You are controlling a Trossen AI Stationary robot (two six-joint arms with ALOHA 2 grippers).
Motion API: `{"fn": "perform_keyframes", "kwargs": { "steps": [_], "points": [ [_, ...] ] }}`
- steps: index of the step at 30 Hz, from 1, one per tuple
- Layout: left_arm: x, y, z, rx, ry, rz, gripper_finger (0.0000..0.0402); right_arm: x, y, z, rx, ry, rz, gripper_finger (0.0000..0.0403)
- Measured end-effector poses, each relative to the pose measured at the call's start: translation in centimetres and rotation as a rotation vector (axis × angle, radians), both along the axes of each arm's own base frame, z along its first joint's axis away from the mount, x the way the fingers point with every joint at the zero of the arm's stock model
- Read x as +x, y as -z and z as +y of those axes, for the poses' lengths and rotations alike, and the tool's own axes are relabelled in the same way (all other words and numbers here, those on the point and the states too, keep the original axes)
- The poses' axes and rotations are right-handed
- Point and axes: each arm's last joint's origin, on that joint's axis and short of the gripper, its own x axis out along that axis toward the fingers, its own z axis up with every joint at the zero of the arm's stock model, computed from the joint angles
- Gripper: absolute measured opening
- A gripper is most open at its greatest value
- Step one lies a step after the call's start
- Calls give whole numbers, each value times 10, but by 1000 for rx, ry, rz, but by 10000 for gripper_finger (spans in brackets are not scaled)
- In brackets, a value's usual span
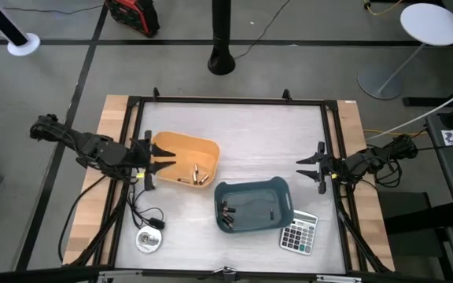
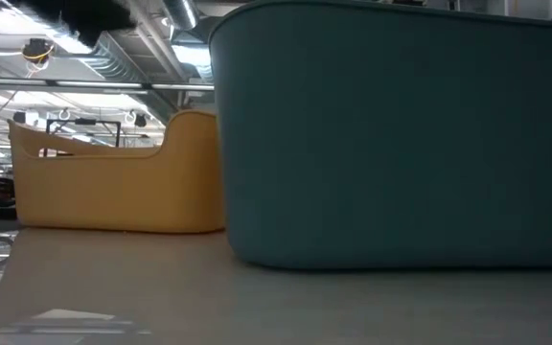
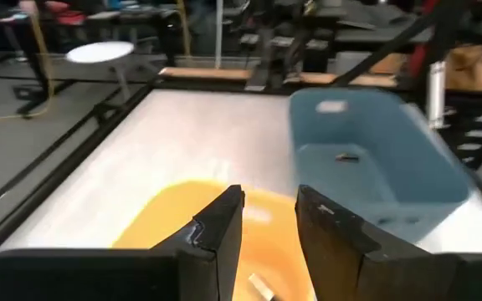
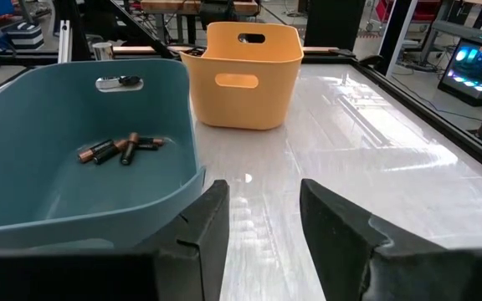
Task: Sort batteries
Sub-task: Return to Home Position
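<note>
On the pale worktop (image 1: 266, 134) two bins stand near the middle; the orange bin (image 1: 185, 161) is toward the left arm's side, and the blue bin (image 1: 252, 206) is just beside it, nearer the front edge; from table height the blue bin's wall fills most of the view, with the orange bin showing behind it.

The dark batteries (image 4: 120, 149), with coppery ends, lie mostly in a small loose bunch on the floor of the blue bin, at the end toward the left arm's side, with one apart toward the right arm's side; the silvery batteries (image 1: 199, 174) lie in the orange bin, in the corner nearest the blue bin; no battery shows on the bare worktop.

The left gripper (image 1: 167, 157) hangs over the outer end of the orange bin, pointing inward across it; its fingers (image 3: 216, 234) stand apart with a clear gap and hold nothing.

The right gripper (image 1: 305, 167) sits at the right edge of the worktop, well apart from both bins, and points inward toward them; its fingers (image 4: 199, 226) are likewise spread, with only bare worktop showing between them.

A calculator (image 1: 299, 233) lies just beside the blue bin's front right corner; whether the two touch cannot be told. A round silver disc (image 1: 149, 240) rests near the front left, with a thin black cable (image 1: 144, 212) looping between it and the orange bin.
</note>
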Motion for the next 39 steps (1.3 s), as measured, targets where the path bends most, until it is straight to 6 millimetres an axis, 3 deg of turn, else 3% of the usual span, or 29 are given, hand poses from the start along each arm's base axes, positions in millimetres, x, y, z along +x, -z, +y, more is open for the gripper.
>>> {"fn": "perform_keyframes", "kwargs": {
  "steps": [10, 14, 26, 33, 39],
  "points": [
    [-23, 66, 11, 16, -13, -89, 106, 0, 0, 0, 0, -1, 0, 145],
    [-29, 83, 13, 11, -12, -114, 106, 0, 0, 0, 0, 0, 0, 145],
    [-43, 110, 19, 78, 3, -205, 106, 0, 0, 0, 0, 0, 0, 145],
    [-41, 115, 19, 100, -34, -197, 106, 0, 0, 0, 0, 0, 0, 145],
    [-41, 116, 19, 19, -50, -206, 106, 0, 0, 0, 0, 0, 0, 145]
  ]
}}
